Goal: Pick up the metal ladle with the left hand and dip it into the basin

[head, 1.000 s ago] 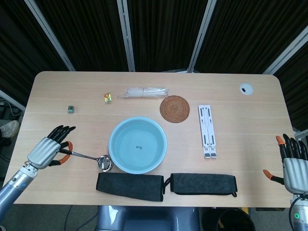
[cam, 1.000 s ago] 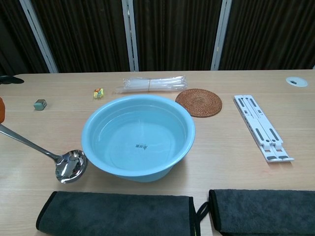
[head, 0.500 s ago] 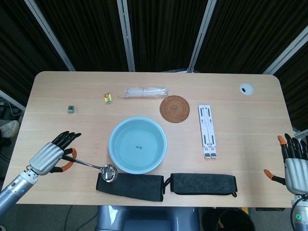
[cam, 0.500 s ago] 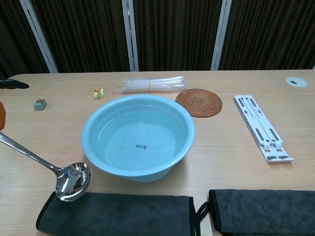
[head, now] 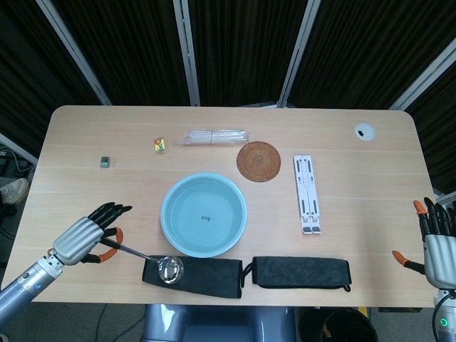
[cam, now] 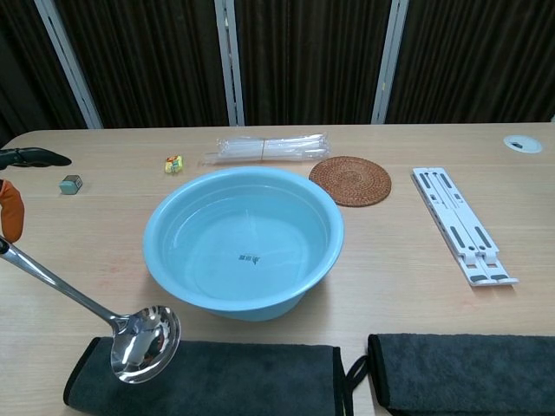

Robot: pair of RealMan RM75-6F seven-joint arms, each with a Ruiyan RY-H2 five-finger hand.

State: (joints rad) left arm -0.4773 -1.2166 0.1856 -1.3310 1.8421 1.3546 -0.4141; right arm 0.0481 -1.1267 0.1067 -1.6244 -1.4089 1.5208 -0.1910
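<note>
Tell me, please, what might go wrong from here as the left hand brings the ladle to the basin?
1. The metal ladle hangs low, its bowl over the left dark cloth and below the rim of the basin; unless lifted, it may knock the wall and slop water.
2. The left hand holds only the handle's far end, so the bowl could swing or twist in the grip.

Small dark mark on bottom of blue basin (cam: pixel 247 259), too tiny to read. Printed wrapper on little yellow packet (cam: pixel 173 163), illegible too. Nothing else readable anywhere.
</note>
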